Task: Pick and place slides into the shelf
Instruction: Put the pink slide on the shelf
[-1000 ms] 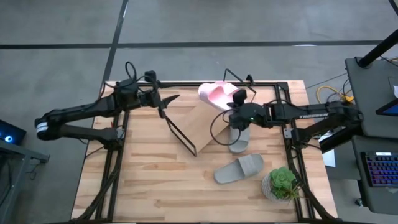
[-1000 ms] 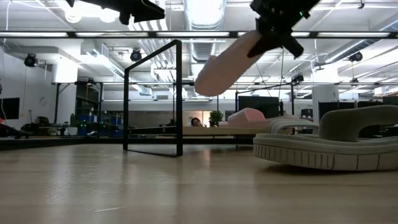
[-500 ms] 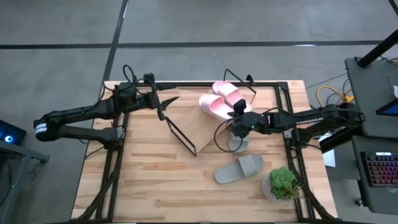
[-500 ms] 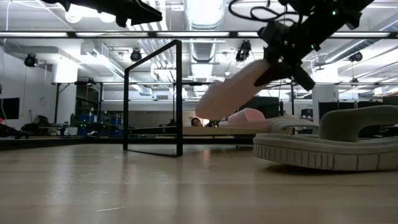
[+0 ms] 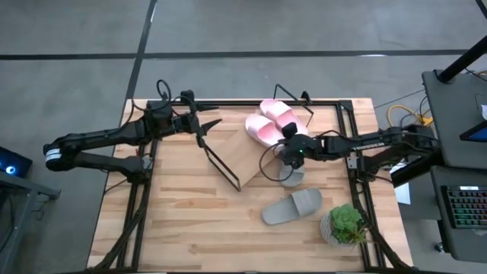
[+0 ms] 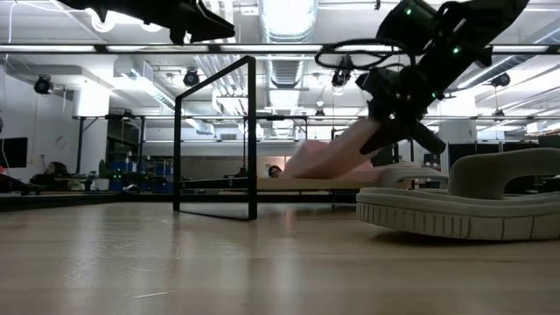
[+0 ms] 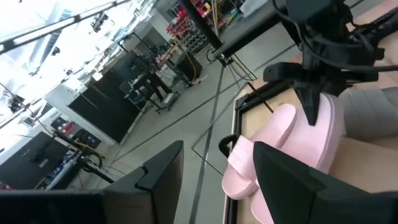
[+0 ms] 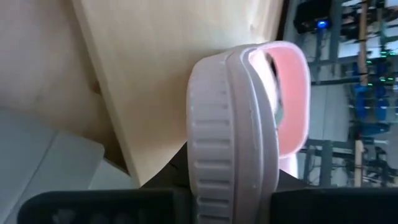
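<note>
The right gripper was clenched on a pale pink slide, holding it by the heel end of its sole over the far right end of the shelf — the sandal's sole lay tilted against the slanted board, as the low view showed it angled down from the fingers. In the right wrist view the ribbed sole edge of that pink slide filled the frame with the light-wood board behind it. A second pink slide lay just beyond it at the far edge of the shelf, the two touching side by side.

One grey slide lay on the table right of the shelf, partly under the right arm. The other grey slide lay nearer, apart from it, beside a small potted plant at the near right corner.

The left gripper hung released — fingers apart, holding nothing — above the far left end of the shelf.
</note>
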